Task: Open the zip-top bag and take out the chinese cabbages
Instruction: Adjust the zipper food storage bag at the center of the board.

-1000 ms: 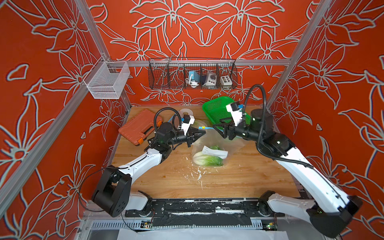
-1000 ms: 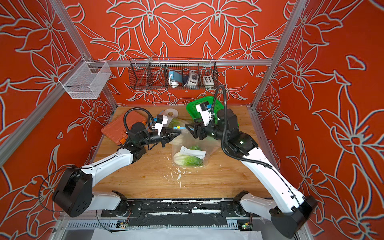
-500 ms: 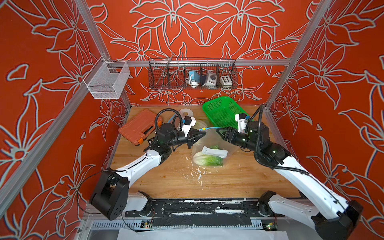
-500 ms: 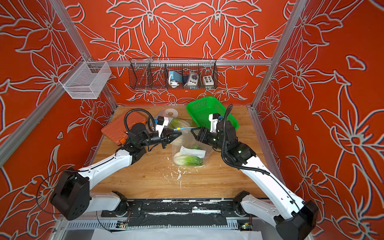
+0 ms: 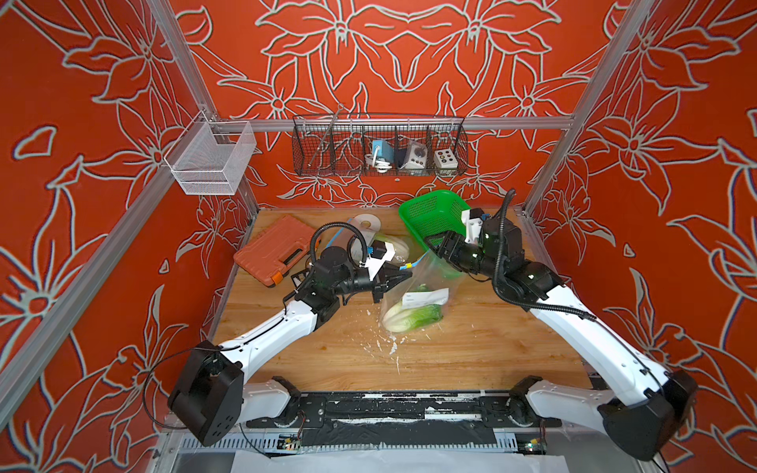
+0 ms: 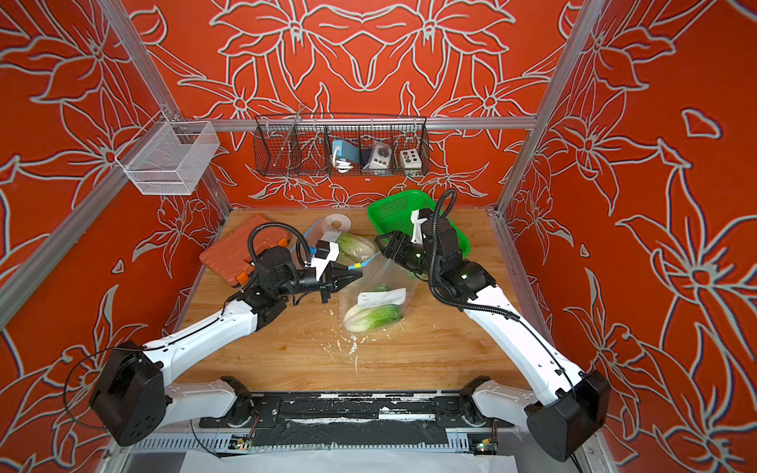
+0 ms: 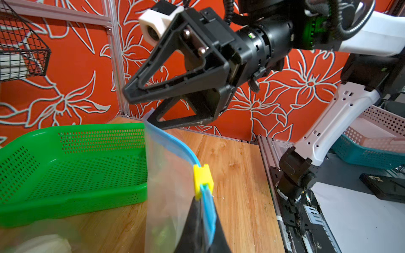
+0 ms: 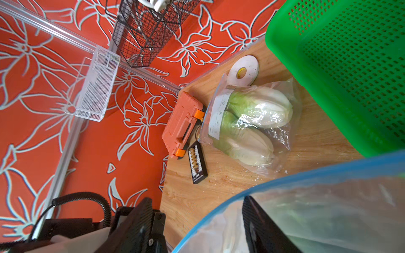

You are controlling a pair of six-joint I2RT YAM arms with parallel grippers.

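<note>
Now: my left fingers [image 5: 406, 274] clamp the bag [image 5: 426, 280] rim beside the yellow slider [image 7: 203, 179]; right fingers [image 5: 431, 242] spread wide at that rim.

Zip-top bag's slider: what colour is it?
Yellow slider, riding a blue zip strip; clearest in the left wrist view.

Zip-top bag [image 5: 426, 278] clear glossy plastic; table [image 5: 471, 348] matt wood; basket [image 5: 430, 211] perforated glossy plastic.

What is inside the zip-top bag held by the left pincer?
One chinese cabbage lies at the bottom of the zip-top bag, seen through the plastic. The white label hides what is behind it, so a second head cannot be ruled out.
</note>
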